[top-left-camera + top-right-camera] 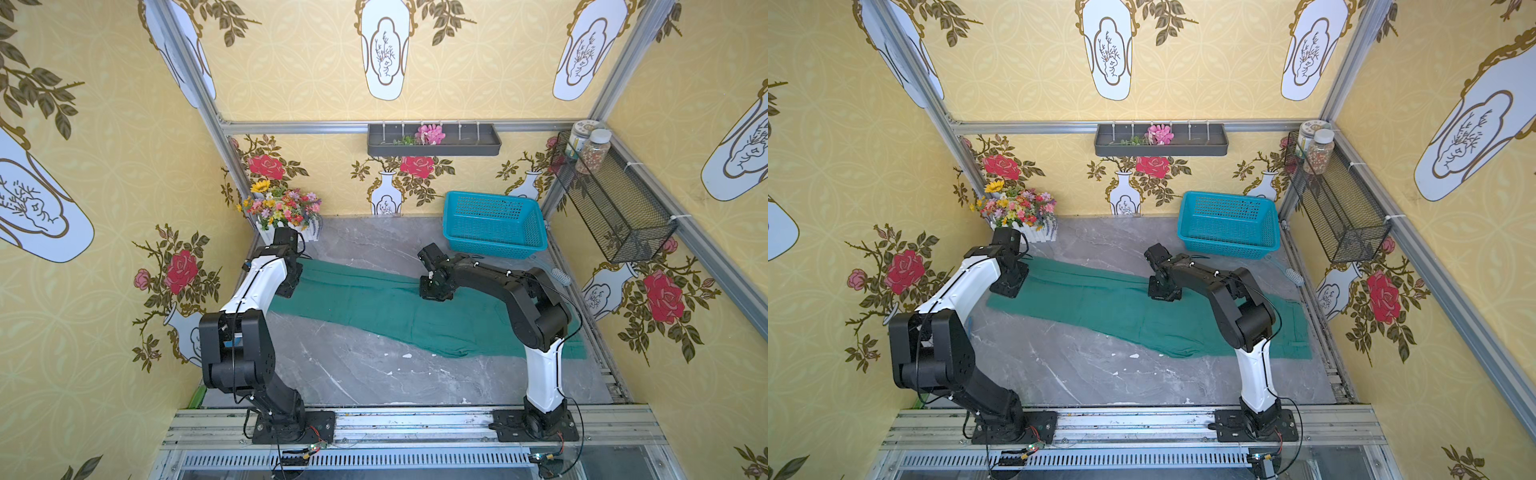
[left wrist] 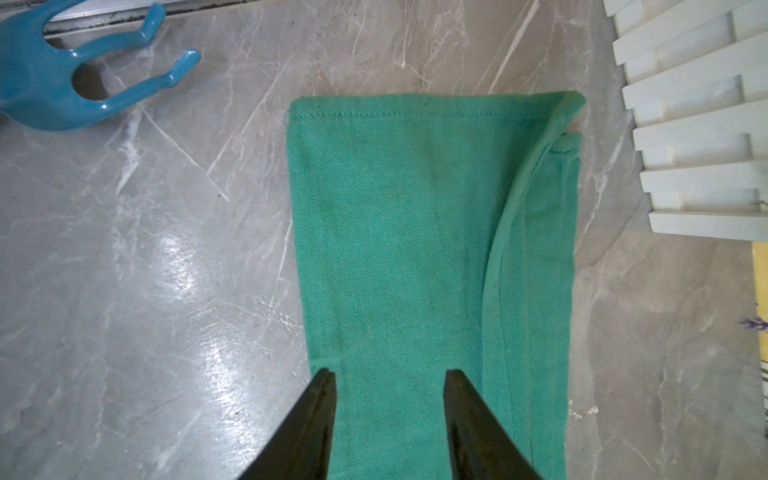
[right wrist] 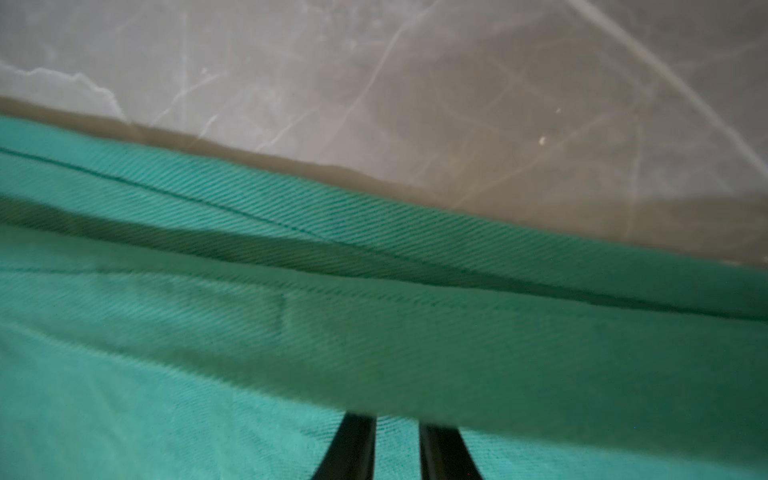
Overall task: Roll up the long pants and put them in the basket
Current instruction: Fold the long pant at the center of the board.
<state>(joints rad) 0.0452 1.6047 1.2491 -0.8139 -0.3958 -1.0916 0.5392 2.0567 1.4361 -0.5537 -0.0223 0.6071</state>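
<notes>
Frankly, with the long pants (image 1: 374, 307) flat on the worktop (image 1: 353, 374) before the basket (image 1: 490, 239), left fingers (image 2: 307, 428) open over them, right fingers (image 3: 353, 444) pinching a raised edge, that thin pinch might slip, skewing the roll.

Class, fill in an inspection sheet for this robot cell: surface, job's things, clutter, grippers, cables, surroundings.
Surface: grey marble table, few white specks.
Job's things: pants flat, unrolled, stretched across the table.
Clutter: basket and flowers at the back; brush at the right edge; blue plastic piece near the cuff.
Grippers: left gripper open at the cuff end; right gripper tips hidden under a pants fold, grip unclear.
Cables: black cables along both arms; wires at the bases.
Surroundings: floral walls; shelf; wire rack with jars.
</notes>
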